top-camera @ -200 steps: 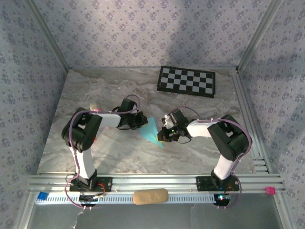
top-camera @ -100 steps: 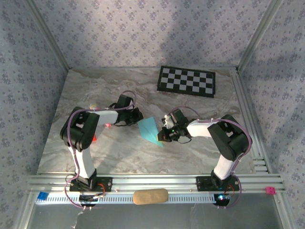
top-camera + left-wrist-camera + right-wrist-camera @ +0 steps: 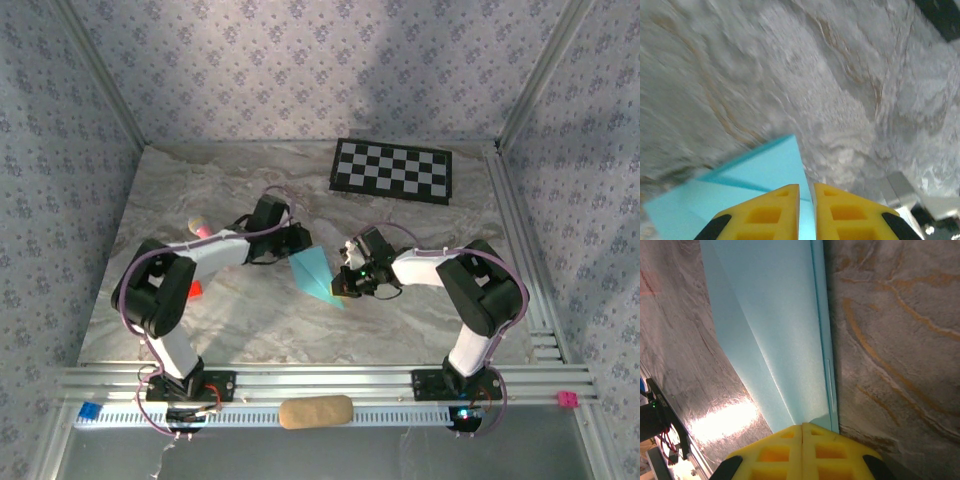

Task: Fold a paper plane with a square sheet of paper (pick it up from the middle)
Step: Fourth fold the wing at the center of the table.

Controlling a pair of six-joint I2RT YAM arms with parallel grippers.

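Paper plane [image 3: 315,272] on table [image 3: 420,320], checkerboard [image 3: 392,170] behind

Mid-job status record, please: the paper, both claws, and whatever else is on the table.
paper: light blue sheet, folded to a narrow pointed shape, lying on the table between the arms
left claw: over the paper's edge, fingers a narrow slit apart, grip unclear
right claw: at the paper's end, fingers together
other: checkerboard mat, far side, apart from the paper

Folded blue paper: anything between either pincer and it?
Nothing visible. The left pincer and the right pincer are both right at the folded blue paper, on opposite sides of it.
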